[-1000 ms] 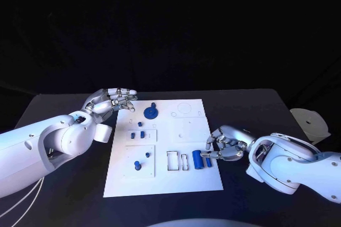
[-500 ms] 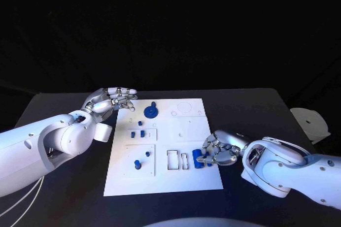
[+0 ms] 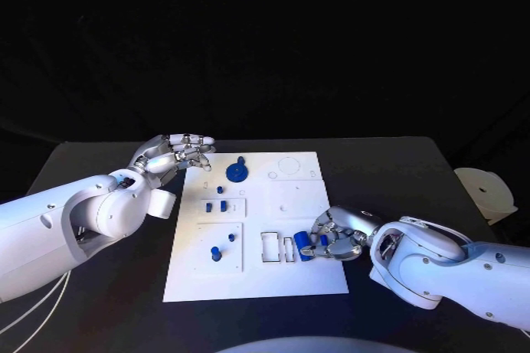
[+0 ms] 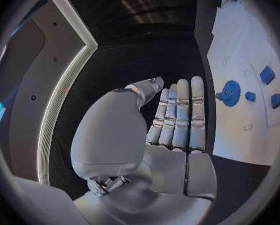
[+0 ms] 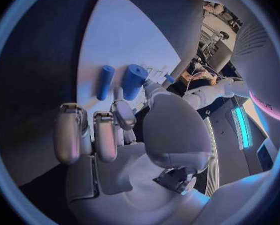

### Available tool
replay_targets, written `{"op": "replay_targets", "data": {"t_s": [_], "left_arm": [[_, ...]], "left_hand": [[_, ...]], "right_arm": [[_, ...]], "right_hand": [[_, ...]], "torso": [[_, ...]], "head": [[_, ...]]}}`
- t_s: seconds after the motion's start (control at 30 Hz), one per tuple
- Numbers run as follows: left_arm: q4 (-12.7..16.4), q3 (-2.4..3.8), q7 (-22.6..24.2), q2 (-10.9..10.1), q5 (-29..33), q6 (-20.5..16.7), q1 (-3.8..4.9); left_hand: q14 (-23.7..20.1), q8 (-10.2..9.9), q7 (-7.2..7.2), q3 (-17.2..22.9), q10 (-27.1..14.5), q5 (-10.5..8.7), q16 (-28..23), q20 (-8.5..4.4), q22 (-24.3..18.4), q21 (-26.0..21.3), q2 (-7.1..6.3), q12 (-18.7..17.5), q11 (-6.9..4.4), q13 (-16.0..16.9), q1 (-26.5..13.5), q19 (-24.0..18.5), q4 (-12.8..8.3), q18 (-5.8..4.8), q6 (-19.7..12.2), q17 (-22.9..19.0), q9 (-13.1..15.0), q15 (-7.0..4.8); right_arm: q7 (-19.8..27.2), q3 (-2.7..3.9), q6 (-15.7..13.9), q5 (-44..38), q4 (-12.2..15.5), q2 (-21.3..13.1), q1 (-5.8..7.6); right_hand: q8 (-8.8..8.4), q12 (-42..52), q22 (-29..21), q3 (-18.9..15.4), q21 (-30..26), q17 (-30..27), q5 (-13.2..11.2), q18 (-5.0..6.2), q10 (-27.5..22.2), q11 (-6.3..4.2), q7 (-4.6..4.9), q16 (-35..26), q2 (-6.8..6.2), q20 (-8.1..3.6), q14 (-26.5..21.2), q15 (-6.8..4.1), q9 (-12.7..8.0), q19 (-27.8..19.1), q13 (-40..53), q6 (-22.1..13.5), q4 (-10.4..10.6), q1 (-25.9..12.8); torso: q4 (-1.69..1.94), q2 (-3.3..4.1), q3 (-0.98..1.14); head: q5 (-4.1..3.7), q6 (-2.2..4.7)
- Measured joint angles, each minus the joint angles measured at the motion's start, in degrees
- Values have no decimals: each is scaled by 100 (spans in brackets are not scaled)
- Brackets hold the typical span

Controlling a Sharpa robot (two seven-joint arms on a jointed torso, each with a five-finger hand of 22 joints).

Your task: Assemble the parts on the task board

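Observation:
The white task board [image 3: 254,280] lies in the middle of the black table. Two blue cylinders lie side by side at its lower right, a thick one [image 5: 133,81] and a thin one [image 5: 104,81]. My right hand [image 3: 332,238] hangs over them with its fingers half curled, and one fingertip [image 5: 122,112] reaches the thick cylinder's near end [image 3: 302,241]; both still lie flat on the board. My left hand [image 3: 175,155] hovers off the board's far left corner with straight fingers [image 4: 180,115] and holds nothing. A round blue part [image 3: 235,171] stands near that corner.
Several small blue pieces [image 3: 217,207] sit in the board's left column, with a rectangular slot [image 3: 276,247] beside the cylinders. A white round object [image 3: 484,191] stands at the table's right edge. Bare black table surrounds the board.
My right hand has slid a little further left over the board, with a fingertip at the thick blue cylinder. The left hand has stayed where it was.

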Motion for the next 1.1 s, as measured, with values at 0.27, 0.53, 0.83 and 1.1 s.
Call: {"op": "replay_targets", "data": {"t_s": [0.27, 0.53, 0.83, 1.1], "left_arm": [[8, 0, -1, -18, 0, 1, 0], [13, 0, -4, -23, 0, 4, 0], [14, 0, -8, -25, 0, 9, 0], [15, 0, -12, -28, 0, 14, 0]], "left_hand": [[0, 0, 0, 0, 0, 0, 0, 0, 0, 0, 0, 0, 0, 0, 0, 0, 0, 0, 0, 0, 0, 0], [0, 0, 0, 0, 0, 0, 0, 0, 0, 0, 0, 0, 0, 0, 0, 0, 0, 0, 0, 0, 0, 0], [0, 0, 0, 0, 0, 0, 0, 0, 0, 0, 0, 0, 0, 0, 0, 0, 0, 0, 0, 1, 0, 0], [0, 0, 0, 0, 0, 0, 0, 0, 0, -28, 0, 0, 0, -4, 0, 0, 0, 0, 0, -3, -6, 0]], "right_arm": [[-31, 15, 20, -116, -106, 104, -41], [-80, 22, 6, -163, -116, 157, -52], [-118, 25, -21, -168, -103, 185, -61], [-174, 19, -138, -82, -54, 175, -72]], "right_hand": [[21, 0, -1, -33, -26, 0, -1, 0, 0, 0, -18, 0, 1, 0, 0, 0, 50, 0, 26, 19, 0, 1], [54, 73, -1, -104, -26, -1, 114, 1, 53, -12, -40, 0, 101, 0, 1, -41, 103, 0, 129, 45, -8, 104], [65, 193, -1, -153, -25, -1, 405, 0, 134, -50, -70, 0, 113, 0, 1, -41, 164, -1, 298, 95, -23, 357], [68, 284, -2, -105, -19, -1, 525, 0, 209, -79, -73, 23, 196, -20, 1, -82, 202, 20, 431, 156, -33, 515]], "torso": [[0, 0, -1], [-4, -5, -3], [-9, -8, -2], [-8, -8, 0]], "head": [[19, -20], [15, -21], [20, -19], [19, -21]]}}
